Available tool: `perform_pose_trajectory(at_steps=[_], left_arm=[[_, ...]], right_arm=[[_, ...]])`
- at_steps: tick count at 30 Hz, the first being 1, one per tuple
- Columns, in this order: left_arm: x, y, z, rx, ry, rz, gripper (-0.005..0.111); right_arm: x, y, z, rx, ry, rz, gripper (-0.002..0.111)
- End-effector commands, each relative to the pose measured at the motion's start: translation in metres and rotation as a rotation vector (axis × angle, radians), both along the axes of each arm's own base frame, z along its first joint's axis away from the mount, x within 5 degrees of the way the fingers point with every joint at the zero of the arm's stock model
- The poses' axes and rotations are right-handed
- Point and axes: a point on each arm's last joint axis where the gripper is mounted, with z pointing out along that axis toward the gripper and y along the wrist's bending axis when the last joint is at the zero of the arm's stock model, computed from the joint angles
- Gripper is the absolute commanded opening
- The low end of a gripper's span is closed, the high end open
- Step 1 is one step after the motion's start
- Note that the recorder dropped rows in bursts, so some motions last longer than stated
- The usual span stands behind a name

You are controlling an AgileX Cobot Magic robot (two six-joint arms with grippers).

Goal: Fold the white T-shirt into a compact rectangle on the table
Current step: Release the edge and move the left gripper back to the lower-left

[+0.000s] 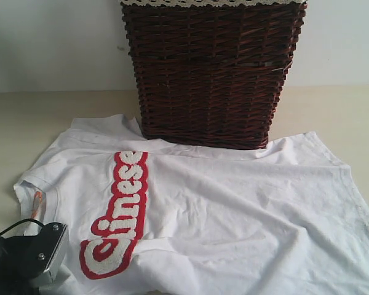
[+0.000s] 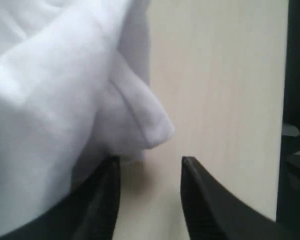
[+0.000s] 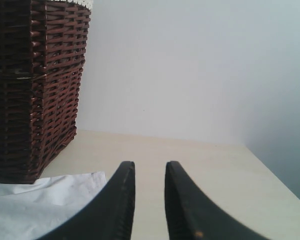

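Lying crosswise, the white T-shirt (image 1: 234, 209) points its collar (image 1: 40, 198) left.

From where I stand, this looks like a robot test bench dressed with household things, not anyone's home. The table (image 1: 24, 123) is a broad, pale beige slab with faint wood grain, and it meets a plain white wall (image 1: 49, 43) behind. The homely touches are a dark brown wicker basket (image 1: 209, 74) with a lace trim (image 1: 203, 2) along its rim, and the white T-shirt (image 1: 246, 209) spread out in front of it. What gives the place away is the black robot arm (image 1: 18, 261) at the table's near edge.
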Motion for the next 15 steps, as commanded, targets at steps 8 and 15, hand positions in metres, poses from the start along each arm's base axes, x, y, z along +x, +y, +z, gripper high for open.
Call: perform_pose_trajectory(at_steps=[8,15], left_arm=[[0.0077,-0.0001,-0.0053,0.036,-0.031,0.165,0.044],[0.0083,-0.0040,-0.0118,0.033,0.000,0.214,0.023]], right_arm=[[0.0002,0.0001,-0.0008,-0.003,-0.003,0.003,0.023],[0.0002,0.0001,-0.0008,-0.003,-0.003,0.003,0.023]])
